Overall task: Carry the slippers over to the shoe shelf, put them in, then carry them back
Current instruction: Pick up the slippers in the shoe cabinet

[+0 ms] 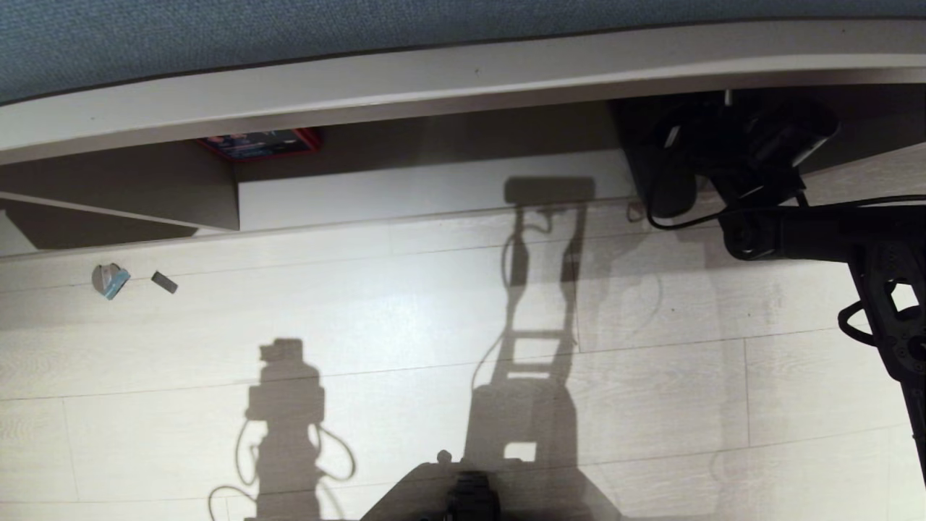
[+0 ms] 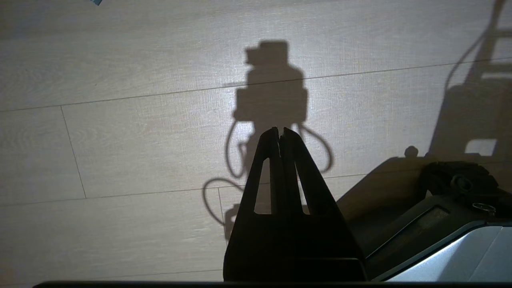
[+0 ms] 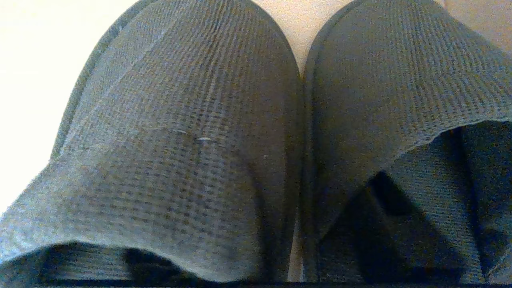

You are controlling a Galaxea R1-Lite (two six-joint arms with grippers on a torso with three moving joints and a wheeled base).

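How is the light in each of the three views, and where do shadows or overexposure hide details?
Head view: strong light from behind the robot throws sharp shadows on the floor; the right arm's tool is a black silhouette in the shoe shelf. Left wrist view: the left tool is dark against the lit floor. Right wrist view: the slippers fill the frame; background overexposed, white.
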